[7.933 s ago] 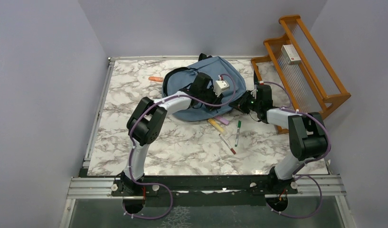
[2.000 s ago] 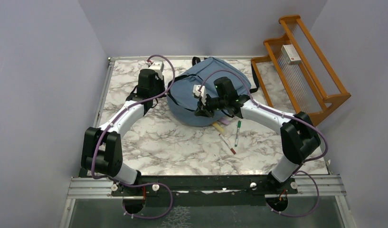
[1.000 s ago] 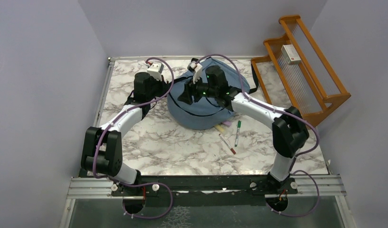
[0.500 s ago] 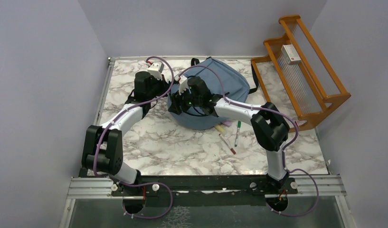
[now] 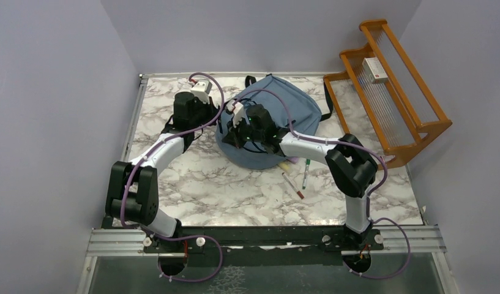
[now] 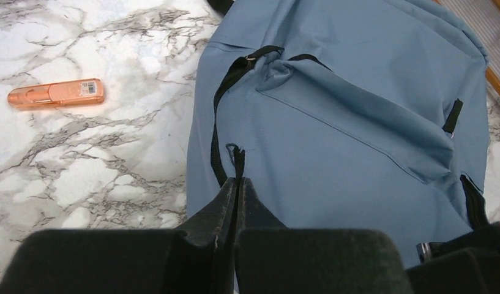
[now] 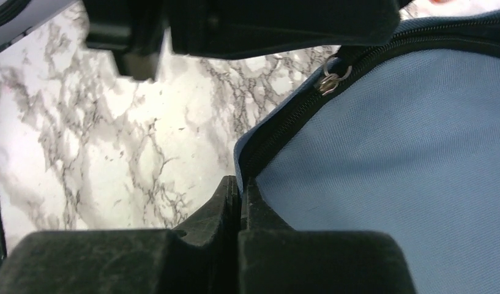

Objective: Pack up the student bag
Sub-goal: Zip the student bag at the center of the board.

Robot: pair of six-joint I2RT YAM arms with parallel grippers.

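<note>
The student bag (image 5: 283,115) is a slate-blue backpack lying flat at the back middle of the marble table. My left gripper (image 5: 215,120) is at its left edge. In the left wrist view the left gripper (image 6: 236,179) is shut on a thin black zipper cord (image 6: 227,158) of the bag (image 6: 345,116). My right gripper (image 5: 231,136) is close beside it at the bag's near left edge. In the right wrist view the right gripper (image 7: 240,179) is shut on the blue fabric edge beside the dark zipper (image 7: 290,125). A metal slider (image 7: 328,80) sits further up the zipper.
An orange marker (image 6: 55,93) lies on the table left of the bag. A green pen (image 5: 306,171), a red-tipped pen (image 5: 293,185) and highlighters (image 5: 285,163) lie by the bag's near right side. A wooden rack (image 5: 394,92) with a white box (image 5: 376,69) stands at the right.
My right gripper moved left across the bag to its near left edge and closed on the fabric there. The left gripper closed and moved up to the bag's left edge.
</note>
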